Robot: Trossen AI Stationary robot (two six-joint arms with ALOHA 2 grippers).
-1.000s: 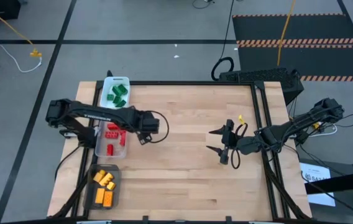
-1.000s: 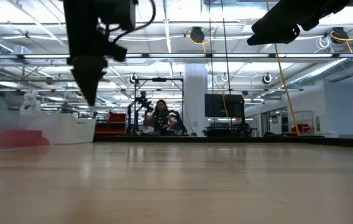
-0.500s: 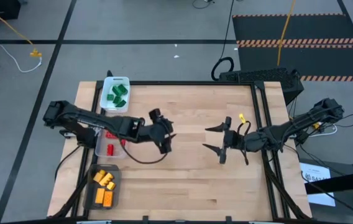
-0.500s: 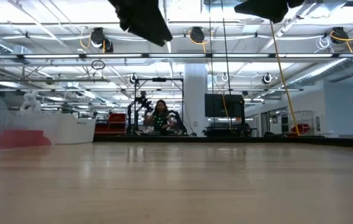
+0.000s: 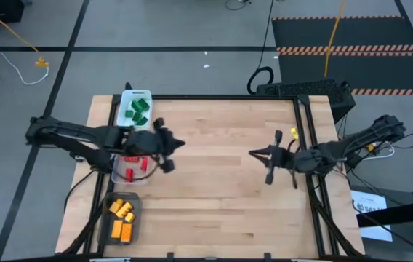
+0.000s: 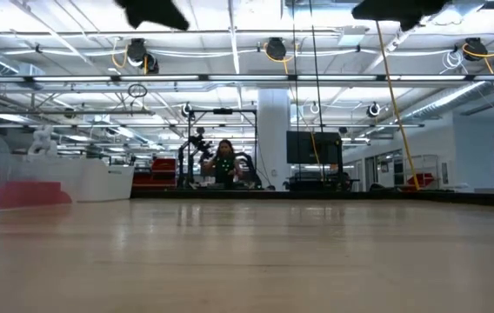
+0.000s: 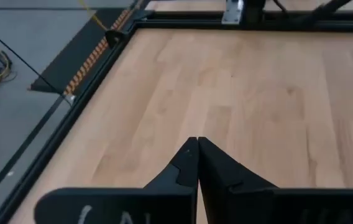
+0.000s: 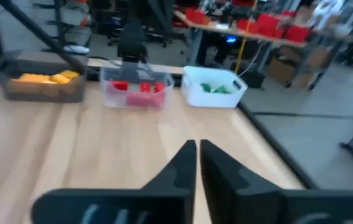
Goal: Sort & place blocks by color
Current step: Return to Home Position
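1. On the table (image 5: pixel 221 138), blocks (image 5: pixel 138 111) are sorted in trays (image 5: pixel 137 92) beside the left gripper (image 7: pixel 196 144), far from the right gripper (image 8: pixel 196 146).
2. Both are clenched empty.
3. Only homing is judged left.

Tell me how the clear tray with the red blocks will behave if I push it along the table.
The clear tray looks thin-walled and holds only a few red blocks, so it is probably light. On the smooth wooden table it would likely slide easily rather than tip, being low and wide. The loose blocks may shift inside.
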